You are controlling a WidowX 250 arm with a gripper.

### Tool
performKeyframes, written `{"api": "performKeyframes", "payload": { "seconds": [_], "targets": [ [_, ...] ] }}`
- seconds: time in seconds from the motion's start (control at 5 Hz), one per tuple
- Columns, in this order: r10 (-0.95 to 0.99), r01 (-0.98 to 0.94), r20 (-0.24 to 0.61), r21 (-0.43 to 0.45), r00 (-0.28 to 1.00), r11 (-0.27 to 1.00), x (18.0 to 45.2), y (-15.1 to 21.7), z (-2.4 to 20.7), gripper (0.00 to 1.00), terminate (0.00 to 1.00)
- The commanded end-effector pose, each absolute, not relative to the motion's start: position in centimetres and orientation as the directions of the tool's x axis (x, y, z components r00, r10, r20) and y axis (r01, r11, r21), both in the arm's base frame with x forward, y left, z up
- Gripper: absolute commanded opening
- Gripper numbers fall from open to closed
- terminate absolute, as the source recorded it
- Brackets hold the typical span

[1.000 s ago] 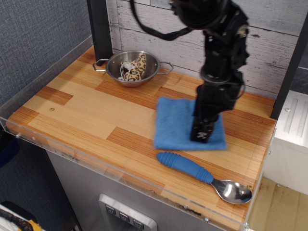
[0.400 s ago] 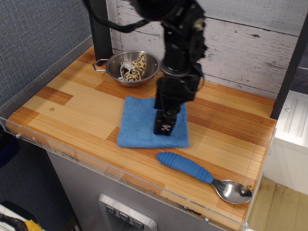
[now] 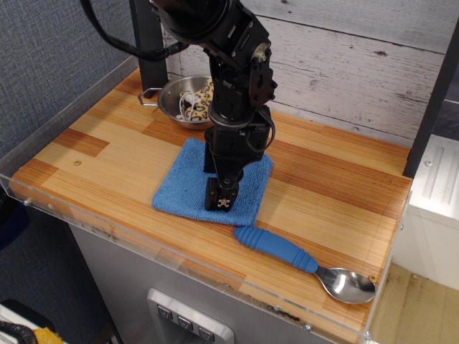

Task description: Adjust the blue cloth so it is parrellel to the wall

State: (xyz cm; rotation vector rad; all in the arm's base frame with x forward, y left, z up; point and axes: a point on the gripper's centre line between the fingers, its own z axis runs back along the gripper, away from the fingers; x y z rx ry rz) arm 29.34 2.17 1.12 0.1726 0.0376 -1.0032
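Notice first that your single camera view shows the blue cloth (image 3: 188,188) well to the left of where it lay a second ago: it has slid from the right half of the wooden table (image 3: 93,154) to the middle, and it has also turned, so that its edges now run more nearly along the table's planks and the wall (image 3: 344,68) instead of sitting skewed to them. The gripper (image 3: 219,203) has travelled with it and is pressed down on the cloth near its front edge; its fingers look drawn close together, but you cannot tell from this angle whether they pinch any fabric or merely push on it. You can judge the dragging and turning as still under way, and the far edge still seems slightly off true. The cloth itself is a medium blue, nubbly, folded square lying flat, with a small fold or lip along its near edge. It sits just in front of the steel bowl (image 3: 172,107) and just behind the blue-handled spoon (image 3: 287,252), its near right corner touching the spoon's handle.
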Motion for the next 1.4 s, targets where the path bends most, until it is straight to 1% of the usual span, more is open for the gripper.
{"api": "performKeyframes", "payload": {
  "seconds": [0.0,0.2,0.4,0.6,0.8,1.0,1.2],
  "targets": [
    [-0.831,0.830,-0.087,0.171,0.550,0.531,29.9,2.6,2.5,1.00,0.00],
    [-0.838,0.833,-0.064,0.169,0.543,0.527,31.0,1.7,2.0,1.00,0.00],
    [-0.854,0.844,-0.034,0.177,0.520,0.507,33.0,0.1,1.8,1.00,0.00],
    [-0.886,0.868,0.009,0.192,0.464,0.457,35.5,-2.6,2.0,1.00,0.00],
    [-0.920,0.899,0.044,0.201,0.389,0.390,37.1,-5.9,2.3,1.00,0.00],
    [-0.945,0.924,0.043,0.198,0.324,0.326,37.4,-8.4,2.8,1.00,0.00],
    [-0.952,0.931,0.038,0.200,0.304,0.305,37.3,-9.2,3.8,1.00,0.00]
  ]
}}
